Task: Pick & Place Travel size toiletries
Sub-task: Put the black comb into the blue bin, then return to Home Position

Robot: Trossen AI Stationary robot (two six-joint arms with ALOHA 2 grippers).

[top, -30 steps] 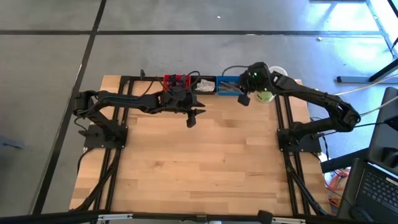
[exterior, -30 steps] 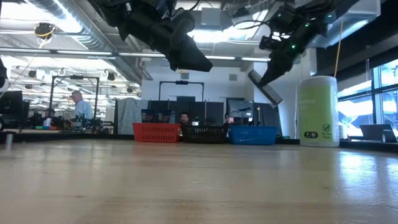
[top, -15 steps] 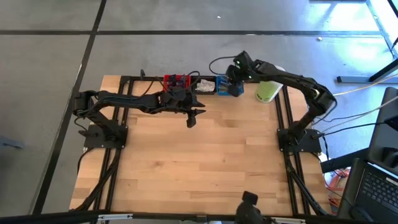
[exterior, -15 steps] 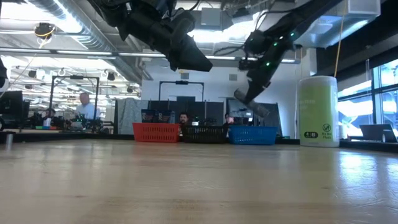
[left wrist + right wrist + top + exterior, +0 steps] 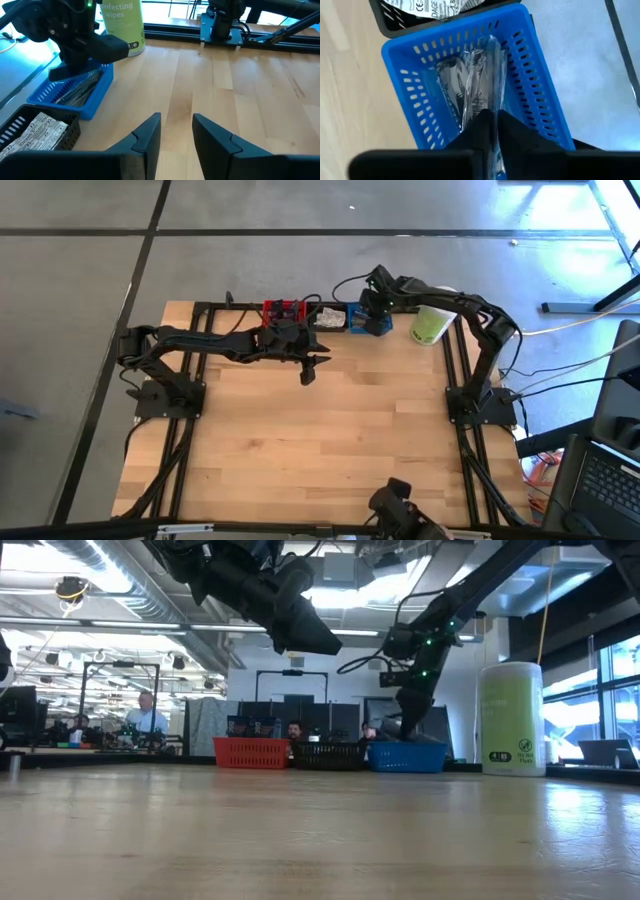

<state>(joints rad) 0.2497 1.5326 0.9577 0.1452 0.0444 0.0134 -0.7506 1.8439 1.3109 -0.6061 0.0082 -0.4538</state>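
Now right gripper (image 5: 493,125) nearly closed, pinching clear packet (image 5: 481,82) over blue bin (image 5: 540,95).

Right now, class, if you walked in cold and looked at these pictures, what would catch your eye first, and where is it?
First, the right gripper poised over the blue bin at the table's far edge, fingers nearly together on a clear sachet above others lying inside. Next, the tall pale-green container standing just right of that bin. The left gripper hangs open above bare wood in front of the red bin.
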